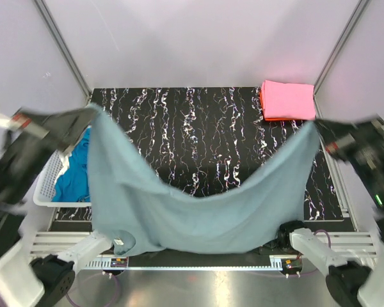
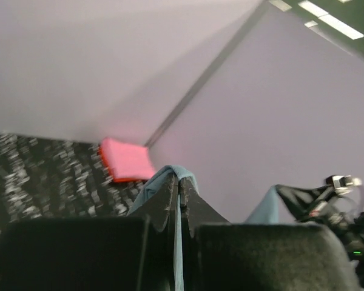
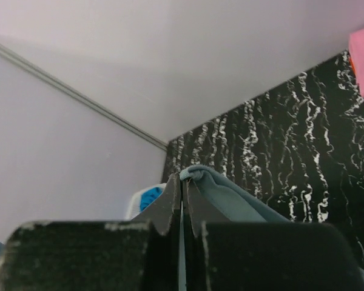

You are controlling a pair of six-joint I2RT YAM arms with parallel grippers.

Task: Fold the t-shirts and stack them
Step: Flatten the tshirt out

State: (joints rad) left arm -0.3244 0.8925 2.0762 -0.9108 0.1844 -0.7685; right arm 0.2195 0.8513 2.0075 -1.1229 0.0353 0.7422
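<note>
A dusty grey-blue t-shirt (image 1: pixel 198 214) hangs spread in the air between both arms and sags in the middle over the near half of the table. My left gripper (image 1: pixel 93 110) is shut on its left corner, where cloth (image 2: pixel 173 173) pokes out above the closed tips (image 2: pixel 179 182). At the shirt's right corner my right gripper (image 1: pixel 315 125) is shut on the cloth (image 3: pixel 230 194), its tips (image 3: pixel 182 177) pressed together. A folded pink t-shirt (image 1: pixel 288 100) lies on an orange-red one (image 1: pixel 263 107) at the far right corner. Bright blue t-shirts (image 1: pixel 73 173) fill the basket at left.
The white mesh basket (image 1: pixel 46 185) stands on the table's left side. The black marbled tabletop (image 1: pixel 205 128) lies behind the hanging shirt. Pale walls with metal posts (image 1: pixel 64 45) close in the back and sides.
</note>
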